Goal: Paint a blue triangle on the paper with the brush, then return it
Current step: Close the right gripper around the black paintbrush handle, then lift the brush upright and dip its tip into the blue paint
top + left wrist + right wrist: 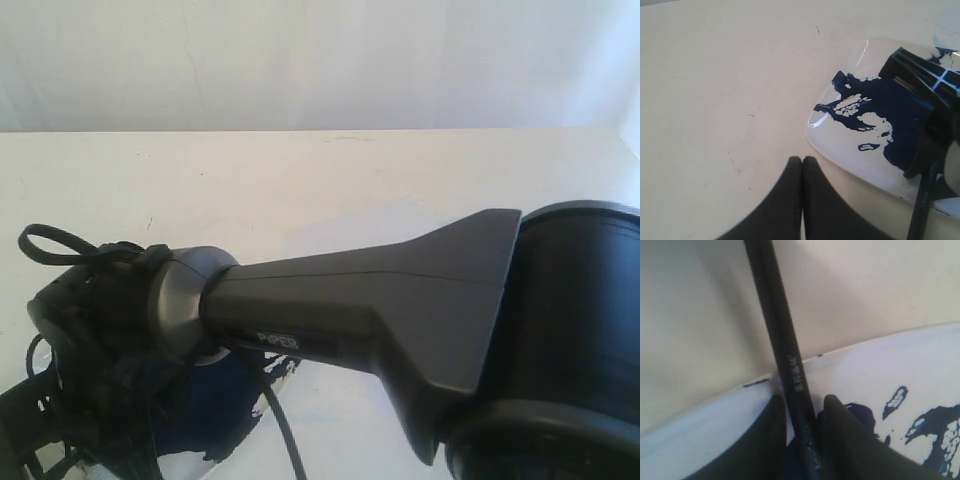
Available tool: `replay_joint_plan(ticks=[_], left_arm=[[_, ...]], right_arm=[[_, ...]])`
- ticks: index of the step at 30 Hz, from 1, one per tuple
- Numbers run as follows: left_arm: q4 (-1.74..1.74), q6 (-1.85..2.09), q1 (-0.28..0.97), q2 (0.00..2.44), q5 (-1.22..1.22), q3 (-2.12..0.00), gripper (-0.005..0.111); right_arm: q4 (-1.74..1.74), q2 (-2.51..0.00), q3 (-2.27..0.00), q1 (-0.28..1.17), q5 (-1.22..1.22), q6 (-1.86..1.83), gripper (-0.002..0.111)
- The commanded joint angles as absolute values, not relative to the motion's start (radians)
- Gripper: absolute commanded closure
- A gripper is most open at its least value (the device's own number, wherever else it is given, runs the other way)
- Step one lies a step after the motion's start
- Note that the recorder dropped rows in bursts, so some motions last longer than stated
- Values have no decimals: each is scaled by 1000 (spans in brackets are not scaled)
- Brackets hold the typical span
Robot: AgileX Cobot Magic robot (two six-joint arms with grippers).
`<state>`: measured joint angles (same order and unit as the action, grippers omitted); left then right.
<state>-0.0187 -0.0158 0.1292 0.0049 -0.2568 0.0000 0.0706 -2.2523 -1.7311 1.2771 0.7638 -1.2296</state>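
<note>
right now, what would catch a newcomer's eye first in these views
The dark robot arm fills the exterior view's lower half. Beneath it, a navy paint puddle spreads over the clear plate. In the right wrist view, the right fingers are open around the black brush.

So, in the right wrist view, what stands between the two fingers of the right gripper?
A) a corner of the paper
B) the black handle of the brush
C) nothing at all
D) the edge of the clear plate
B: the black handle of the brush runs between the fingers of the right gripper, which are open around it above the clear plate.
</note>
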Motion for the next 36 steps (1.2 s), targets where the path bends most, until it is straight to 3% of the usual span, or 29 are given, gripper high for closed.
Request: replay_joint_plan(ticks=[1,9,16,21,36], left_arm=[[-9,-22,130,0,-255,0,107],[-9,-22,130,0,-255,0,107],[-9,-22,130,0,-255,0,107],[-9,-22,130,0,-255,0,107],[-9,-22,130,0,-255,0,107]], right_arm=[[73,-2256,-1733,1273,763,-1236,84],[73,-2256,-1733,1273,762,-1236,94],[73,-2254,-1733,1273,754,-1236,95],[71,-2235,-1733,1273,718,-1229,108],[125,-2100,-1733,1167,585,-1089,108]])
